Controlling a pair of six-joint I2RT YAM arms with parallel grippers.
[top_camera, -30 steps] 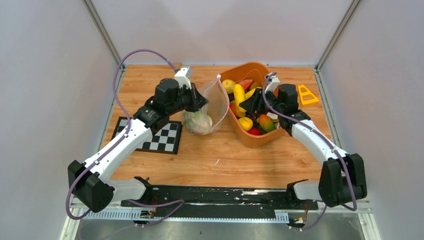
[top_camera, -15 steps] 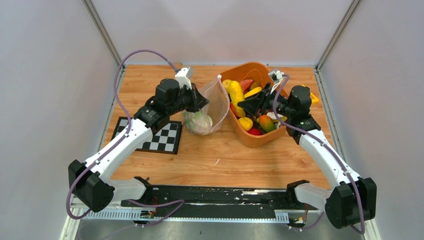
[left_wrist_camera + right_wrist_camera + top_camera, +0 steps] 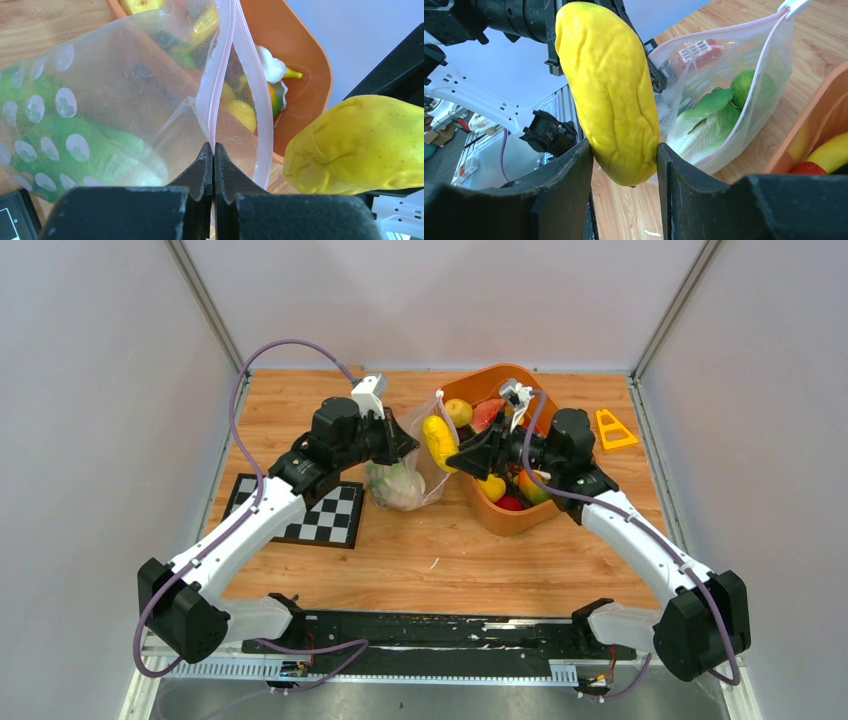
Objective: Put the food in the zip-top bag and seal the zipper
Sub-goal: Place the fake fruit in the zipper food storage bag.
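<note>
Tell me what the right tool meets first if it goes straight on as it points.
Probably the zip-top bag, at its open mouth; the yellow fruit in the right tool would touch first. Depth is unclear.

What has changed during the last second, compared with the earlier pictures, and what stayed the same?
The right gripper, already holding the yellow fruit, carried it left from the orange basket toward the open mouth of the bag. Nothing was let go. The left gripper stayed shut on the bag's rim; bag and basket did not move.

Overhead, wrist close-ups; common zip-top bag (image 3: 105,75)
</note>
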